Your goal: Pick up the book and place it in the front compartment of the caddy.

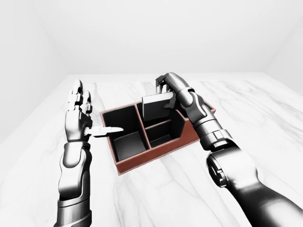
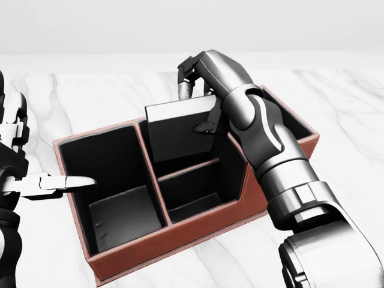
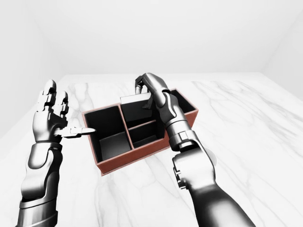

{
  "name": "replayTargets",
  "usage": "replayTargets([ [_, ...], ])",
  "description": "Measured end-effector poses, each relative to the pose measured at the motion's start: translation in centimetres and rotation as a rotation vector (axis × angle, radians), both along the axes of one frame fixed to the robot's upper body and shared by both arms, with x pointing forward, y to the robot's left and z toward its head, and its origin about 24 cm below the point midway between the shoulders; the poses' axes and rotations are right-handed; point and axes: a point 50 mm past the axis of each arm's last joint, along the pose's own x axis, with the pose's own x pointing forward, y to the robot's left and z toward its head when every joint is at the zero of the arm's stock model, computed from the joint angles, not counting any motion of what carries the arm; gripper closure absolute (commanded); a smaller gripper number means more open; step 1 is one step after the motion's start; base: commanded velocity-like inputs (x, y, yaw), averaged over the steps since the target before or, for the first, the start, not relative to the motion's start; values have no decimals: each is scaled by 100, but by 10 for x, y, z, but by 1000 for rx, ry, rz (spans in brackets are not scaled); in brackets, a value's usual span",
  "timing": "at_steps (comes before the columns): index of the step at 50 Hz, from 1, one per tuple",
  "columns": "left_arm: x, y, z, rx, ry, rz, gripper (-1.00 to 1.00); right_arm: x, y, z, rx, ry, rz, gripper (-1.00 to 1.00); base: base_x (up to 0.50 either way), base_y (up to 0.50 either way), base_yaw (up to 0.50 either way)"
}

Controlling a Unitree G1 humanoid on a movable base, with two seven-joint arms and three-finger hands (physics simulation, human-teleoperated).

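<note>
The caddy is reddish-brown with black-lined compartments and stands on the marble table. My right hand is shut on the book, a dark grey book with a pale page edge along its top. The book stands upright and slightly tilted, with its lower part inside the upper middle compartment and its top sticking above the rim. Two fingers hook over the book's top edge and the thumb presses its face. My left hand is open at the caddy's left side, with its thumb pointing over the large left compartment.
The white marble table stretches well beyond the caddy on every side. My right forearm crosses over the caddy's right part and hides part of the compartment there. Plain white walls stand beyond the table's top edge.
</note>
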Motion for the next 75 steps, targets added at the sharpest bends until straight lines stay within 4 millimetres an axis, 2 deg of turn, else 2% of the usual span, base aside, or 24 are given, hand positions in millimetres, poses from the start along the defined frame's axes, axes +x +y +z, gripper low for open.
replayTargets([
  [40, 0, 0, 0, 0, -1, -1, -100, 9, -3, 3, -17, 7, -54, 100, 0, 0, 0],
  [75, 0, 1, 1, -9, -6, 1, -100, 8, 6, 4, 22, 26, -36, 100, 0, 0, 0],
])
